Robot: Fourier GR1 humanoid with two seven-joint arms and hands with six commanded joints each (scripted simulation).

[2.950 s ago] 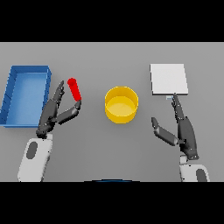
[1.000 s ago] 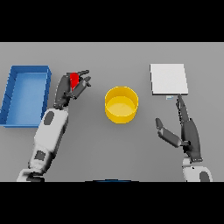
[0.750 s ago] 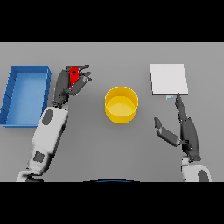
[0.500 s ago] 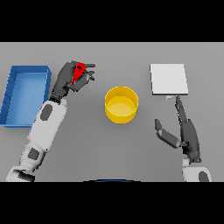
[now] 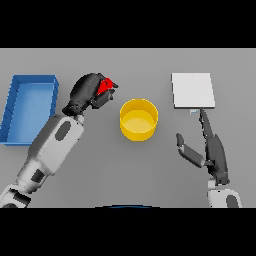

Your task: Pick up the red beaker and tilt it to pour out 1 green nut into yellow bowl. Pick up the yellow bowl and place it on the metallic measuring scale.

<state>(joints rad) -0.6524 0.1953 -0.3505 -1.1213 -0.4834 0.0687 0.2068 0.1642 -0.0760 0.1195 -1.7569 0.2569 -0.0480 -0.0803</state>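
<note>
Head view of a grey table (image 5: 150, 170) with two arms reaching in from the lower edge. The left hand (image 5: 86, 93) is clenched around the red beaker (image 5: 104, 86), its dark fingers wrapped over the vessel so that only a small red portion shows at the upper right of the fist; the beaker is carried just left of, and slightly above, the yellow bowl (image 5: 139, 119), and whether it is clear of the table surface cannot be told. The yellow bowl stands upright near the middle of the table, apart from both hands; its interior appears uniformly yellow, and no nut can be made out inside it. A blue tray (image 5: 11, 107) lies at the left edge of the table, beside the left forearm and not touching the hand. The metallic measuring scale (image 5: 193, 90) appears as a pale square plate at the upper right, with a small tab at its lower edge near the fingertips of the right hand (image 5: 212, 152). The right hand rests low on the right with fingers straight and relaxed, thumb spread to the left, grasping nothing and well apart from the bowl. No writing, brand or label is legible on any object.
</note>
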